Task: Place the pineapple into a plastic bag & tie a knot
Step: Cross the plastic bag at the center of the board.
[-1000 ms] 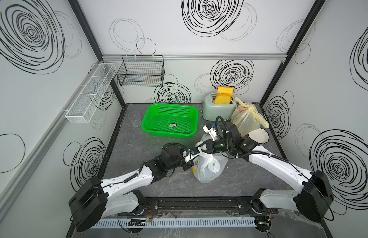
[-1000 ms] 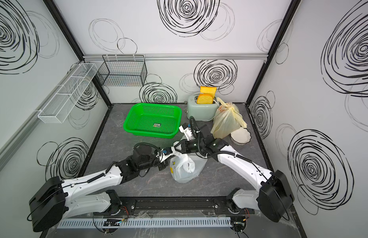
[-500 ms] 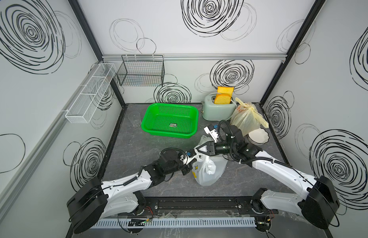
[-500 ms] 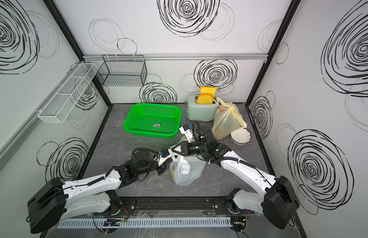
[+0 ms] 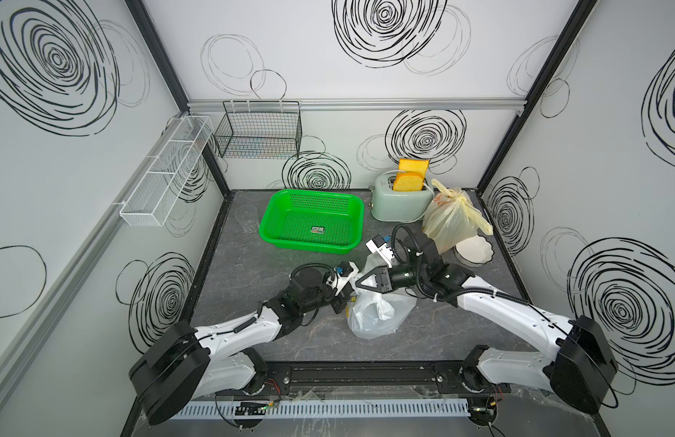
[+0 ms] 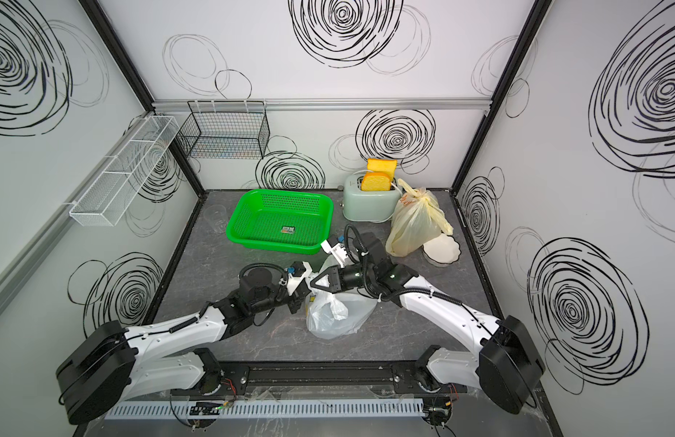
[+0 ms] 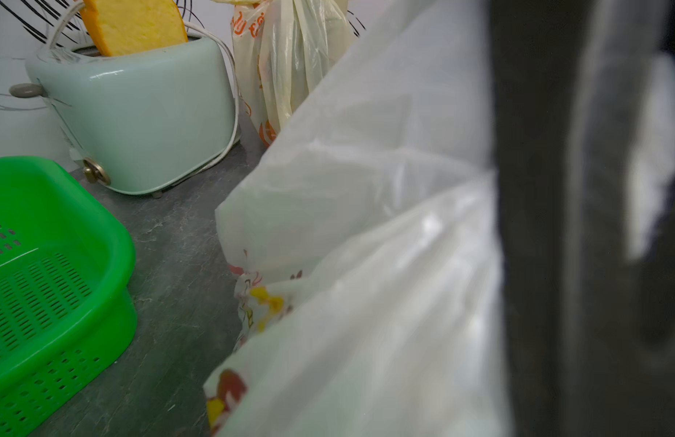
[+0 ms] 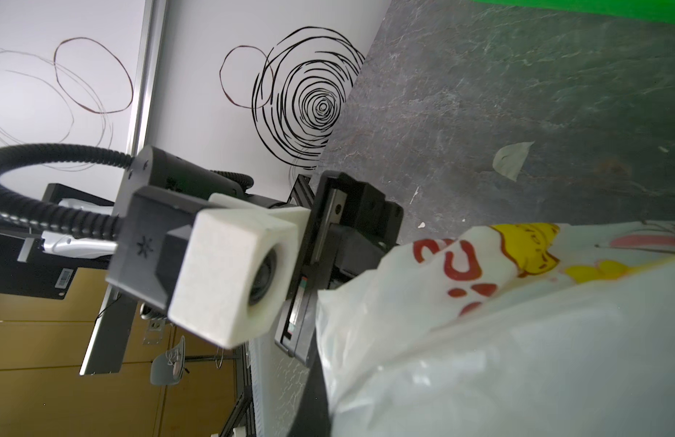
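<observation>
Arms: the white left arm [image 5: 233, 333] and white right arm [image 5: 510, 310] are reaching in from the front rail, meeting over the dark grey stone-look counter [image 5: 252, 272].
Bag: a translucent white plastic bag [image 5: 373, 318] with red and yellow print is slumping on the counter directly under both wrists.
Pineapple: I am not making it out; the cloudy film is hiding the bag's contents, so I am only guessing it is inside.
Left jaws: clenching shut on a fold at the bag's top.
Right jaws: clenching shut too, seemingly on the gathered top film, just beside the left wrist.
Slip risk: the thin film is likely sliding out of either pinch once a knot is being pulled tight.
Crowding risk: wrists working this close are risking a collision when crossing.
Behind: the right arm's forearm is hanging near a white scalloped bowl [image 5: 476, 253] and a pale yellow knotted plastic bag [image 5: 453, 223]; a wide swing is threatening both.
</observation>
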